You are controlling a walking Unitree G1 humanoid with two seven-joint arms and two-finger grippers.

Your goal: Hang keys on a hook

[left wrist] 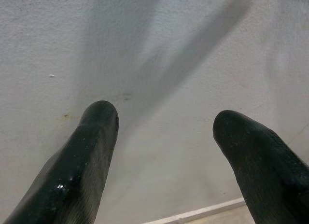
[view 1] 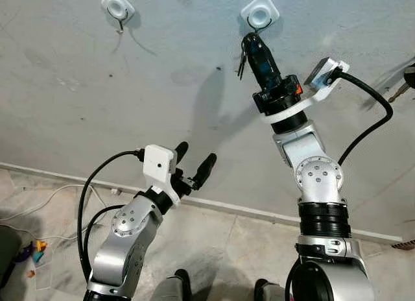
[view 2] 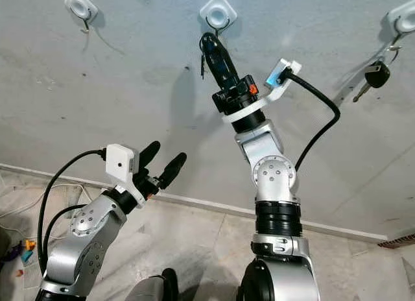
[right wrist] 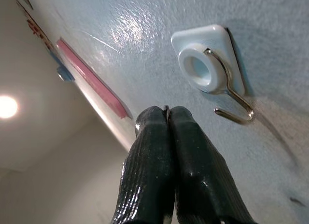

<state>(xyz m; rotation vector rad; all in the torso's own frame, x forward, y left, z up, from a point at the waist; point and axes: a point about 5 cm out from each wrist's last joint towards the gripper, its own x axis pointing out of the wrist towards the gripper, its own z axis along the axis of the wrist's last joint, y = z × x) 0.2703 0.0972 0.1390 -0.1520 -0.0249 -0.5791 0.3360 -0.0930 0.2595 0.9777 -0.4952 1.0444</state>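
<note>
My right gripper (view 1: 249,40) is raised against the grey wall, its tips just below the middle white hook (view 1: 259,14). Its fingers (right wrist: 166,137) are pressed shut, and a small bunch of keys (view 1: 241,61) dangles beside them on their left side. In the right wrist view the metal hook (right wrist: 231,105) curls a short way beyond the fingertips, with nothing hanging on it. My left gripper (view 1: 194,157) is held low in front of the wall, open and holding nothing (left wrist: 164,122).
Another white hook (view 1: 118,9) sits on the wall at upper left, bare. A third hook (view 2: 401,19) at the far right carries a black-headed key (view 2: 376,74). Cables (view 1: 45,200) and small coloured items (view 1: 32,252) lie on the tiled floor at left.
</note>
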